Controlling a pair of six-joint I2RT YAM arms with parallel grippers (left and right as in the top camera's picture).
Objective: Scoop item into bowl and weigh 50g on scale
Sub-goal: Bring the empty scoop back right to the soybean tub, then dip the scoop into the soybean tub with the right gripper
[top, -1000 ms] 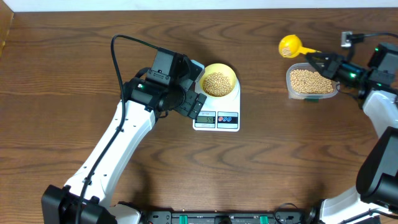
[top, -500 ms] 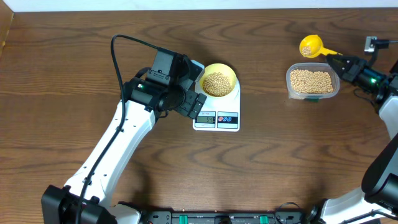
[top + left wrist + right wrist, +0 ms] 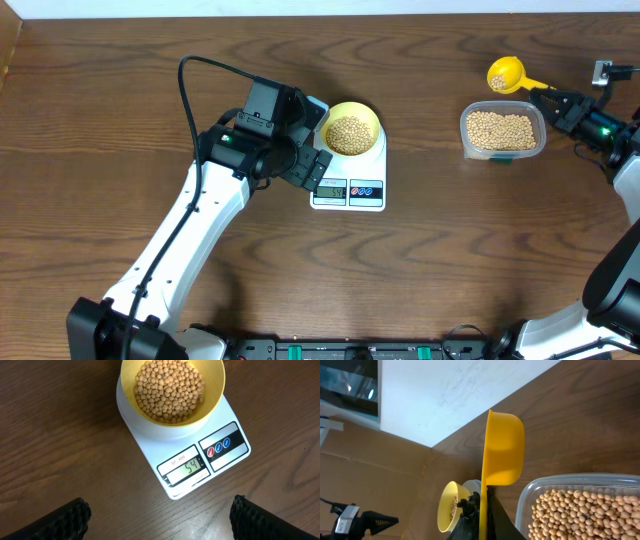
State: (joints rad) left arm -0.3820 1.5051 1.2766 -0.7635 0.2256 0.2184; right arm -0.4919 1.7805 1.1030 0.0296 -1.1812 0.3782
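The pale yellow bowl [image 3: 352, 128] holds tan beans [image 3: 169, 390] and sits on the white scale [image 3: 350, 185]. In the left wrist view the scale's display [image 3: 186, 467] reads 54. My left gripper [image 3: 160, 512] is open and empty, hovering just left of the scale. My right gripper [image 3: 550, 101] is shut on the handle of the bright yellow scoop [image 3: 505, 74], held behind the clear tub [image 3: 502, 131] of beans. The scoop [image 3: 503, 450] holds a few beans in the overhead view.
The clear tub [image 3: 580, 507] of beans stands at the right of the wooden table, near the back edge. A white wall runs behind the table. The left arm's black cable arcs above the table left of the scale.
My right gripper has carried the scoop from the tub's left rear rightward. The left arm, bowl and scale have not moved.
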